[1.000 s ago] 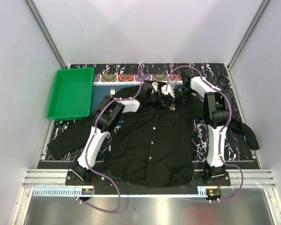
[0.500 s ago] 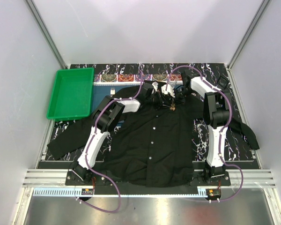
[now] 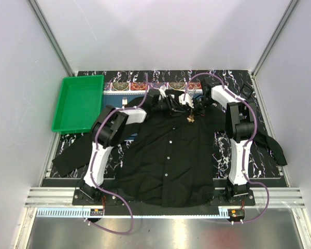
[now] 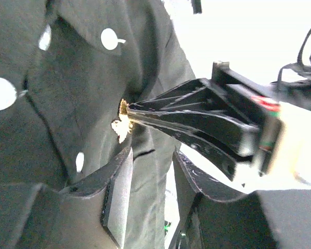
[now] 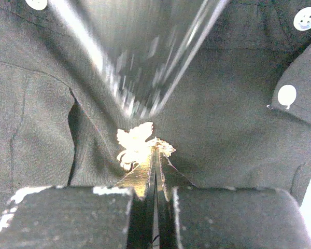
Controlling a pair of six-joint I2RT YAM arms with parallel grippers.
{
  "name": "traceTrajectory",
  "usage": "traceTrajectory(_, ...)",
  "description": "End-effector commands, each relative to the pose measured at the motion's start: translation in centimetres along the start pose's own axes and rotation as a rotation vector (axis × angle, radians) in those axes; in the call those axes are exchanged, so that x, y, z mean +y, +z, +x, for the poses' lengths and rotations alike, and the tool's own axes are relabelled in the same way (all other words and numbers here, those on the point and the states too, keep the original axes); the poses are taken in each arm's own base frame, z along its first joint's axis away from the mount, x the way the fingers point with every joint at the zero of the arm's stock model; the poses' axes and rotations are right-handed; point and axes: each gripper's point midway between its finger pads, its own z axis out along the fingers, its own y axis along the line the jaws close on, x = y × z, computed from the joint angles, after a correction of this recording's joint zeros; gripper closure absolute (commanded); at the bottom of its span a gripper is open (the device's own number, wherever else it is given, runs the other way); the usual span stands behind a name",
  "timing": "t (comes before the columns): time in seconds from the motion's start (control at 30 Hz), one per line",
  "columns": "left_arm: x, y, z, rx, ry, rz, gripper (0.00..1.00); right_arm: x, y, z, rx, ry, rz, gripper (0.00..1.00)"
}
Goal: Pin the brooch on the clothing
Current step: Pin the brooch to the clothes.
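Right wrist view: pinching the brooch [image 5: 137,148] in the closed right gripper [image 5: 155,156] against the shirt [image 5: 238,119]; holding the left gripper [image 4: 151,158] parted just beside the brooch.

The left gripper [image 4: 150,174] and right gripper [image 5: 155,155] crowd the tiny golden leaf brooch [image 5: 137,146] at the black buttoned shirt's [image 3: 166,161] chest. Its lower front lies open to reach; a green plastic tray [image 3: 78,104] fills the far-left corner.
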Motion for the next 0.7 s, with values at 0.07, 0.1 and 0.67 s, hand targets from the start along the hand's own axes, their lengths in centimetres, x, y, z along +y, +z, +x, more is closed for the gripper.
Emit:
traceTrajectory(0.07,-3.9,-8.4,-3.8,-0.069,0.138,0.015,0.56,0.7,0.2,0.1,0.03,0.006,0.009,1.0)
traceTrajectory(0.1,-4.9,-9.8,-4.1,-0.089,0.226,0.028,0.56,0.7,0.2,0.3,0.04,-0.001,0.013,1.0)
traceTrajectory(0.67,-17.1,-26.0,-12.6,-0.579,0.897,0.04,0.01,-0.1,-4.8,-3.9,-0.008,0.003,0.143,0.55)
